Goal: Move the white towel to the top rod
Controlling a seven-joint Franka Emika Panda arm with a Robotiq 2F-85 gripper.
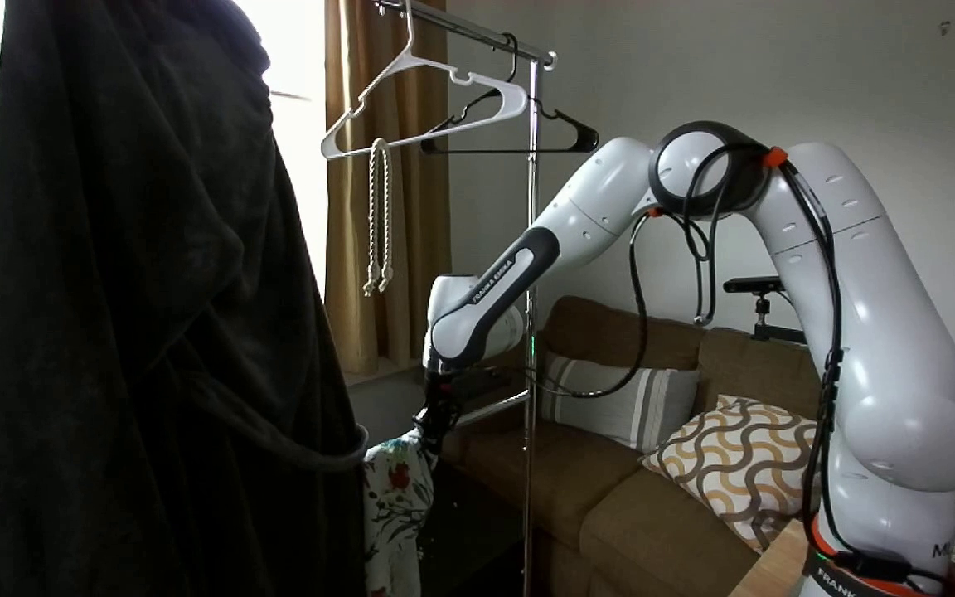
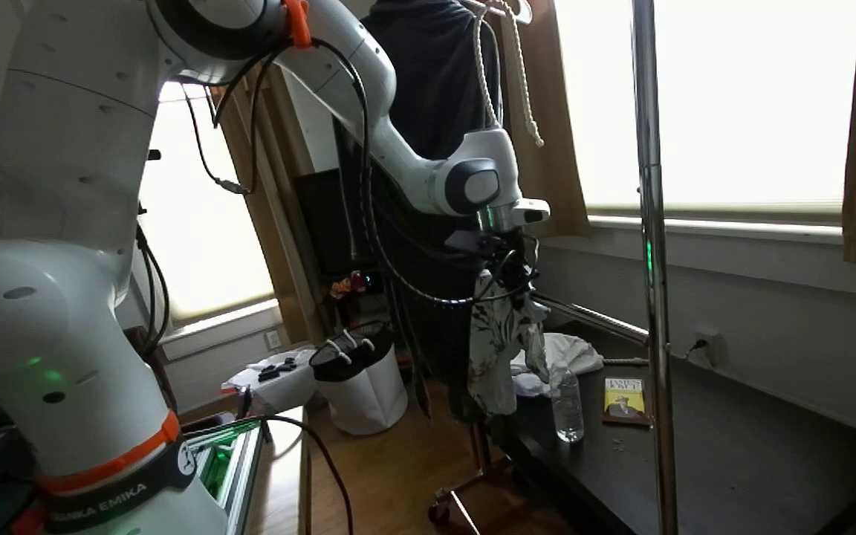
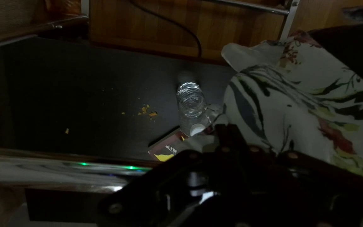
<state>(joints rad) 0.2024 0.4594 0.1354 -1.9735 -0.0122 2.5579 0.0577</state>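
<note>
My fingers [image 3: 221, 134] are pressed together and seem to pinch the top of the white towel [image 1: 397, 502], which hangs limp toward 7 o'clock from them in an exterior view. They sit near the lower bar [image 1: 490, 409], which runs off toward 2 o'clock; whether the towel lies over it I cannot tell. I take the grasp to be the step in hand, the carry not yet done. Next I should raise the towel toward 12 o'clock, to the top rod [image 1: 482, 33], without snagging the white hanger [image 1: 436, 133] or black hanger [image 1: 502, 152]. My count: one towel, one top rod, one lower bar, two hangers in sight, one dark garment [image 1: 171, 332] at 10 o'clock, two cushions [image 1: 730, 464]; on the counter [image 2: 733, 446], one bottle [image 2: 568, 412] and one book [image 2: 625, 397].
</note>
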